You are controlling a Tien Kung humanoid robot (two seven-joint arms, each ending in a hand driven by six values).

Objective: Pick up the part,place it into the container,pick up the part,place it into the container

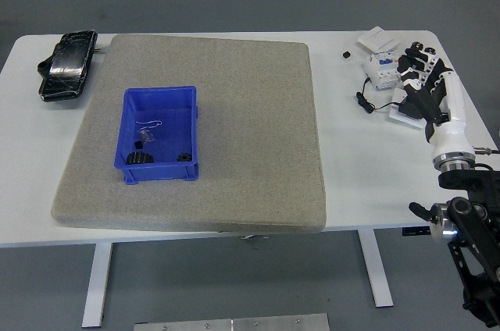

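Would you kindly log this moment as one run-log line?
right hand: over items at table's right end, holding nothing | blue container: on grey mat, small parts inside | left arm: out of view

Blue container (pixel 158 135) on grey mat (pixel 195 128); right hand (pixel 426 87) at table's right end

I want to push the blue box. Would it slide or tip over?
The blue box looks like thin plastic holding only small parts, so probably light. It sits low and wide on a rough grey mat, so it would likely drag rather than tip.
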